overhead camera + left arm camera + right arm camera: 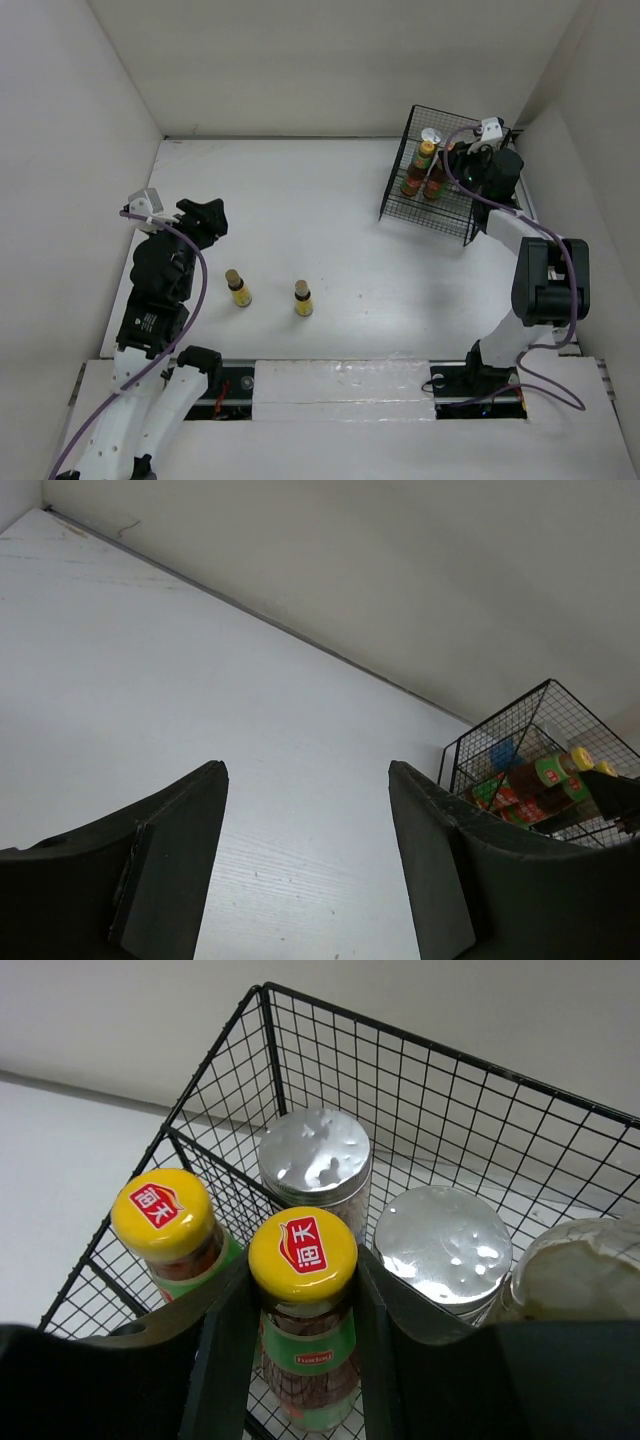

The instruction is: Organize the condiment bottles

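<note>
My right gripper (303,1285) is shut on a yellow-capped red sauce bottle (302,1247) standing inside the black wire basket (420,1080). A second yellow-capped bottle (163,1213) stands to its left. Two silver-lidded shakers (315,1158) (443,1245) stand behind and to its right. From above, the right gripper (447,165) reaches into the basket (430,216) at the far right. Two tiny yellow bottles (238,289) (303,299) stand upright on the table near the front. My left gripper (205,218) (307,775) hovers open and empty, above and behind the left one.
A pale-topped jar (585,1270) sits at the basket's right edge, partly hidden by my right finger. White walls enclose the table on three sides. In the left wrist view the basket (560,695) shows far to the right.
</note>
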You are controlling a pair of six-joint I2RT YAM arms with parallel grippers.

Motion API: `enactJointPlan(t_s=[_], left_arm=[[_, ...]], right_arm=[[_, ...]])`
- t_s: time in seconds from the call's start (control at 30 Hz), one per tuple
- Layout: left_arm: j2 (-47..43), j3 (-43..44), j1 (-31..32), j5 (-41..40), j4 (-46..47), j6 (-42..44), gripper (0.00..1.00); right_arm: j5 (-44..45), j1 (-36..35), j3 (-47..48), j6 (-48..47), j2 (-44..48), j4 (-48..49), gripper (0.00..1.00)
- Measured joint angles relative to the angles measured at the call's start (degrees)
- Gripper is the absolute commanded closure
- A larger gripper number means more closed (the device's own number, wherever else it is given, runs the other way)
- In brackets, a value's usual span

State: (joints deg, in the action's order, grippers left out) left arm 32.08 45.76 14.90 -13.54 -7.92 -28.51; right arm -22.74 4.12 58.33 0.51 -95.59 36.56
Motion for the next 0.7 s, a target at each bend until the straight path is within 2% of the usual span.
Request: enactJointPlan(t_s=[0.03, 0.07, 0.2, 0.3, 0.43, 0.5, 0.53, 0.6, 0.63, 0.7], left_arm=[[0.00, 0.00, 0.00, 0.00, 0.00, -0.02, 0.39], [0.00, 0.00, 0.00, 0.02, 0.00, -0.02, 0.39], [0.02, 0.00, 0.00, 0.02, 0.02, 0.00, 0.39], [0.02, 0.00, 0.00, 0.09, 0.02, 0.00, 0.39], [0.02, 0.00, 0.00, 0.28, 0.02, 0.00, 0.39], [0.02, 0.00, 0.00, 0.33, 0.02, -0.02, 0.39], [0.02, 0.00, 0.00, 0.46, 0.02, 0.00, 0.39], [0.09, 0.00, 0.00, 0.70, 0.04, 0.00, 0.39], [0.15, 0.00, 0.00, 0.90, 0.04, -0.02, 0.39], [0.33, 0.00, 0.00, 1.20, 0.04, 0.00, 0.39]], right_arm=[[0.39, -0.07, -0.09, -0.11, 0.00, 0.33, 0.59], [0.74, -0.09, -0.24, -0.26, 0.00, 0.50, 0.49], [1.84, -0.11, -0.87, -0.35, 0.68, 2.34, 0.29], [2.51, -0.11, -1.09, -0.57, 2.49, 2.32, 0.19], [3.65, -0.63, -1.07, -1.18, 7.61, 0.31, 0.18], [4.22, -1.84, -1.07, -1.70, 10.99, -1.05, 0.29], [4.57, -3.19, -1.07, -2.08, 12.96, -2.12, 0.60], [4.83, -6.75, -1.07, -2.82, 16.22, -3.54, 0.92], [4.94, -9.42, -1.09, -3.45, 17.68, -4.44, 0.99], [4.76, -16.55, -1.14, -4.83, 19.71, -6.21, 0.99]])
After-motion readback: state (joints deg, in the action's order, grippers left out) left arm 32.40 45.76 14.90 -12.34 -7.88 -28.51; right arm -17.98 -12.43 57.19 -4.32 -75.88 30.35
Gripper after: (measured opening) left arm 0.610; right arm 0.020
